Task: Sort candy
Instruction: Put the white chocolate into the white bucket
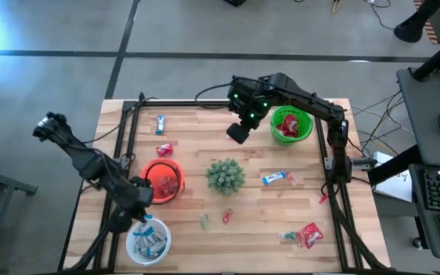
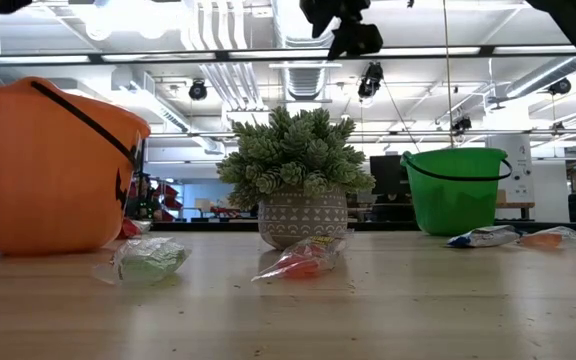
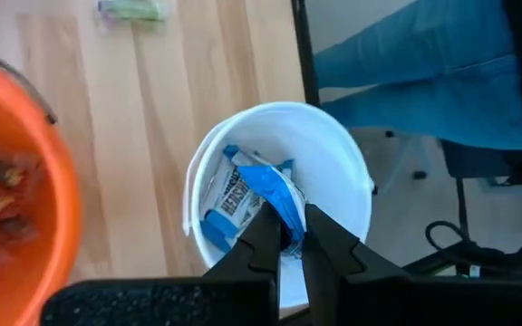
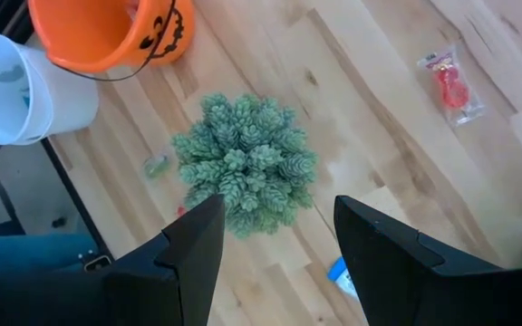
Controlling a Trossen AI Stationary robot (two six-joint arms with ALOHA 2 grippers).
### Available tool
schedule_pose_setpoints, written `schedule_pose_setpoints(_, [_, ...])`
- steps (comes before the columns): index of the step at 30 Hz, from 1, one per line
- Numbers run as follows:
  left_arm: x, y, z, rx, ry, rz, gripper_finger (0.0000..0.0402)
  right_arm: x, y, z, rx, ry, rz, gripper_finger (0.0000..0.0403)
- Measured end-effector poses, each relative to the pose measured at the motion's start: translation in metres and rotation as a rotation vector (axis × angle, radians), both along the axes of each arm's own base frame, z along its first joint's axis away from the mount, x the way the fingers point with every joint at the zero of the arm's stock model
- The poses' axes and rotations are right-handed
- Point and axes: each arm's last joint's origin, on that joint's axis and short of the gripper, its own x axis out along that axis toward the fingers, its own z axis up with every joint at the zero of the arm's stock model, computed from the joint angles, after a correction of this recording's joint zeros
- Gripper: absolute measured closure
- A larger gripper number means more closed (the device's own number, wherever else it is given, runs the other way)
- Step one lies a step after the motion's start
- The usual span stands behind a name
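My left gripper (image 3: 293, 237) hangs over the white bucket (image 3: 333, 145) at the table's near left corner (image 1: 164, 246), shut on a blue-and-white candy bar (image 3: 270, 186). More such bars (image 3: 234, 204) lie inside that bucket. My right gripper (image 4: 279, 237) stands open and high over the table (image 1: 237, 134), between the spiky potted plant (image 1: 225, 176) and the green bucket (image 1: 292, 124), with nothing between its fingers. Loose candy lies on the table: a blue-and-white bar (image 1: 276, 178), red packets (image 1: 309, 234), a small green piece (image 1: 204, 221) and a red piece (image 1: 227, 216). My left gripper pinches one end of the blue-and-white bar (image 3: 285, 217) between its two fingertips, coming from above and slanting down. The bar's other end (image 3: 252, 167) reaches out past the fingertips over the white bucket's mouth, above the bars lying inside.
An orange bucket (image 1: 163, 180) holding red candy stands just far of the white one. The green bucket holds red packets. Another blue bar (image 1: 160, 124) and a red sweet (image 1: 164, 149) lie at the far left. A black frame (image 1: 128, 130) runs along the table's left, right and far sides.
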Motion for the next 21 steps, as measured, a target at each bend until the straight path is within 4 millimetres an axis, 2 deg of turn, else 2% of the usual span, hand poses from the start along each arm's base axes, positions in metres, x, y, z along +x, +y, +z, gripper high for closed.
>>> schedule_pose_setpoints(12, [0.013,-0.014,-0.015,-0.055,-0.022,-0.004,0.0395,0.001,0.004,0.000,0.005,0.003,0.008,0.0202])
schedule_pose_setpoints(17, [0.012,-0.014,-0.015,-0.078,0.008,0.027,0.0363,0.000,0.004,-0.001,0.005,0.020,0.006,0.0202])
schedule_pose_setpoints(21, [0.012,-0.014,-0.015,-0.100,0.036,0.034,0.0325,-0.004,0.003,0.000,-0.081,0.054,-0.029,0.0202])
